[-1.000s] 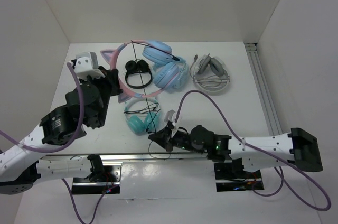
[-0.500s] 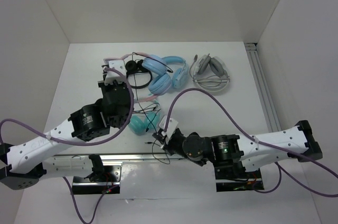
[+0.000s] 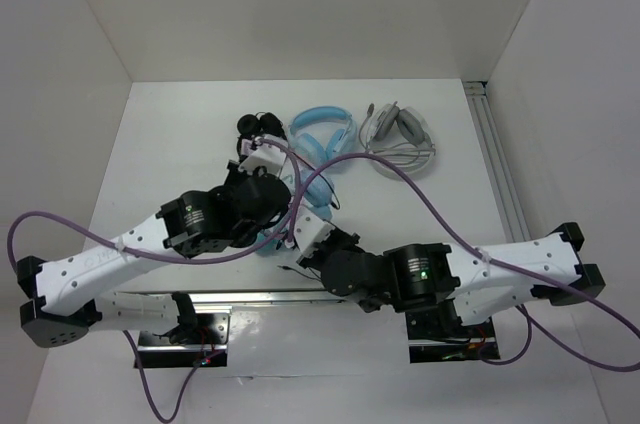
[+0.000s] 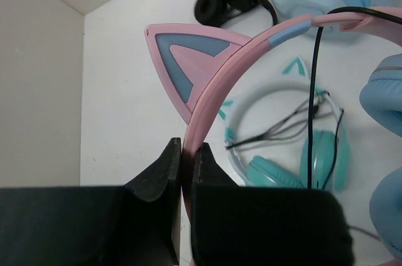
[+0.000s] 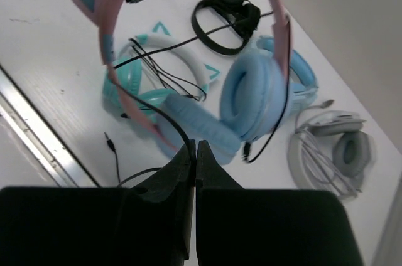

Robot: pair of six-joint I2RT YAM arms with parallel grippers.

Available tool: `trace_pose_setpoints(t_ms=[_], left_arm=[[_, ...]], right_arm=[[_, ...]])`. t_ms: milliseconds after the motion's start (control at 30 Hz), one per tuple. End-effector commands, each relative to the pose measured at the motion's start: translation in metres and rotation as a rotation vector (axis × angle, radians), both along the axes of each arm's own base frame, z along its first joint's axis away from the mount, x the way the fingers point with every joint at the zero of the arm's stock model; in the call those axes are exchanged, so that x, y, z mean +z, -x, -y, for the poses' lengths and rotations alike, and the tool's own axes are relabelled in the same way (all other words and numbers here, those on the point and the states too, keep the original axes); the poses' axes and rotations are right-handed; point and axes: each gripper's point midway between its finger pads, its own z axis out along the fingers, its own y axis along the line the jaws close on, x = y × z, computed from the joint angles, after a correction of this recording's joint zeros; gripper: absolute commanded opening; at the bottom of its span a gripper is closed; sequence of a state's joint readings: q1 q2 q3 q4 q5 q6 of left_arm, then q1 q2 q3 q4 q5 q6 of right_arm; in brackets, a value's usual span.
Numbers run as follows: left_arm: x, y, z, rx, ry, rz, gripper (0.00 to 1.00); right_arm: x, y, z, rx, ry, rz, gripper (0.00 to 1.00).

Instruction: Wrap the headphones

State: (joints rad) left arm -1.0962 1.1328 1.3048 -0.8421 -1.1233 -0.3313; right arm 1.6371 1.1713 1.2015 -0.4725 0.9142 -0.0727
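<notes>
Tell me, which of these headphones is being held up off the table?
The pink cat-ear headphones with light blue cups: the left gripper pinches their headband, while the teal pair, the black pair and the others lie flat.

White-shelled left arm (image 3: 110, 254) and right arm (image 3: 510, 269), black round joint motors (image 3: 195, 227), purple cables (image 3: 420, 194) looping off each, green light (image 3: 423, 275) on right, matte black blocky fingers (image 4: 157, 184).

Headphones (image 4: 251, 53) ear cup (image 4: 389, 100) is running off the left wrist view's right edge. From above, arms are covering most of the teal pair (image 3: 264, 242).
</notes>
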Motion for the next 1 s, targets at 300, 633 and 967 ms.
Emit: trace_pose_setpoints(t_ms=[300, 633, 967], left_arm=[[-0.019, 0.034, 0.016, -0.252, 0.024, -0.206, 0.00], [-0.010, 0.054, 0.023, -0.401, 0.058, -0.277, 0.00], [-0.017, 0.053, 0.028, -0.405, 0.045, -0.294, 0.00]], right_arm=[[0.030, -0.016, 0.045, -0.226, 0.115, 0.191, 0.00], [0.055, -0.029, 0.074, -0.333, -0.064, 0.247, 0.10], [0.083, -0.035, 0.104, -0.373, -0.068, 0.259, 0.27]])
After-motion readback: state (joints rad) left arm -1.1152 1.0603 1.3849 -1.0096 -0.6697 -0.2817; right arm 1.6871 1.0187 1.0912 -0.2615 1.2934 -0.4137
